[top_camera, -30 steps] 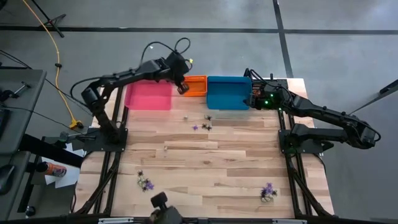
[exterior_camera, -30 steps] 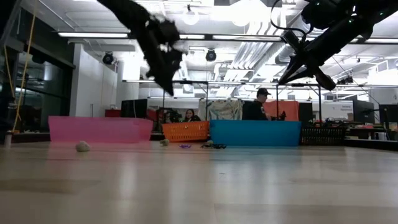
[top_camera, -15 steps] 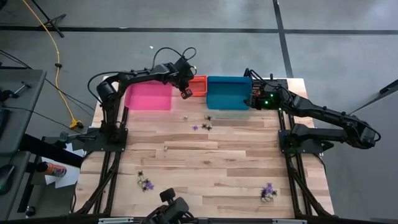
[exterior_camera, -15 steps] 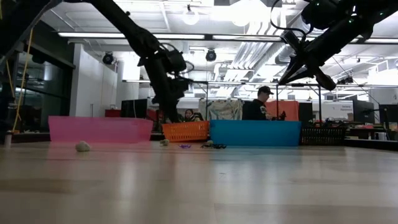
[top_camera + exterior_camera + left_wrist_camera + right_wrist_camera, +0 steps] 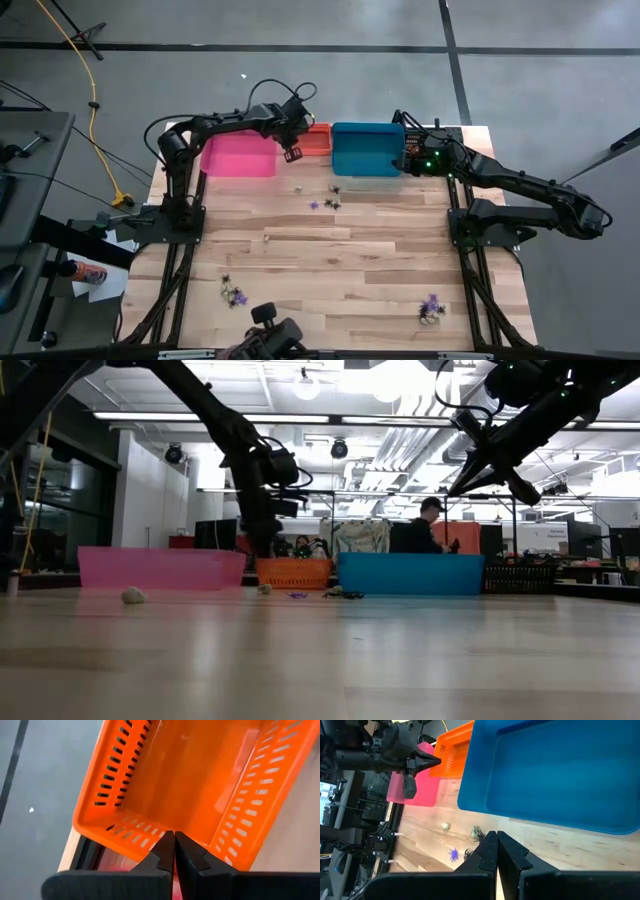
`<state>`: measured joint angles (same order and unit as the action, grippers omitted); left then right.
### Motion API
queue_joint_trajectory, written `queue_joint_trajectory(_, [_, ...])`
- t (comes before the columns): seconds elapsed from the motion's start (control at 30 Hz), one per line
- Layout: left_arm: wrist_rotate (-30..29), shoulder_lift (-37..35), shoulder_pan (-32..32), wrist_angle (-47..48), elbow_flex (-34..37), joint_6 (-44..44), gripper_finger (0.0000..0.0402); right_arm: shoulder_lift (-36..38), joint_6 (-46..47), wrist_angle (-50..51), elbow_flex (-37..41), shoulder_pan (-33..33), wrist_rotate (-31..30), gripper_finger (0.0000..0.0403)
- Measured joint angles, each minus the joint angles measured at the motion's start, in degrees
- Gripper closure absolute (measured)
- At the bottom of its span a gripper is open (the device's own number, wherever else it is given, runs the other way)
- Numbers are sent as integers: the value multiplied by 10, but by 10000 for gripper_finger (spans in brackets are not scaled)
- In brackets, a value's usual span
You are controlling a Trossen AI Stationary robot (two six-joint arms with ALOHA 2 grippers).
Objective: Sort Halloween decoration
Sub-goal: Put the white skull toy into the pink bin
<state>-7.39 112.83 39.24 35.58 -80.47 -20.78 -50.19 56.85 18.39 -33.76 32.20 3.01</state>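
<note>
The left gripper (image 5: 292,153) has drawn back over the orange bin (image 5: 318,139) since a moment ago, now sitting lower at the bin's near-left corner.

Its jaws are pressed together with nothing between them, tips just above the orange bin's slotted rim. The right gripper (image 5: 402,152) hangs at the right end of the blue bin (image 5: 365,148), jaws also closed and empty. The pink bin (image 5: 238,157) sits at the far left of the row. The Halloween decoration (image 5: 327,203) lies scattered on the wooden table (image 5: 330,275): a purple and black cluster just before the blue bin, a pale piece (image 5: 299,188) nearby, and further clusters near the table's front-left (image 5: 235,295) and front-right (image 5: 431,308) corners.
</note>
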Motion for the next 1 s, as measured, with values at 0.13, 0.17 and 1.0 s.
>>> queue_joint_trajectory(0.13, [-20,-1,0,13,0,0,402,0,1,0,0,0,-4,402])
queue_joint_trajectory(0.17, [-23,-2,0,12,-1,1,402,0,1,0,0,0,-4,402])
queue_joint_trajectory(1.0, [116,-574,-367,-127,391,450,394,4,-64,-65,0,0,26,402])
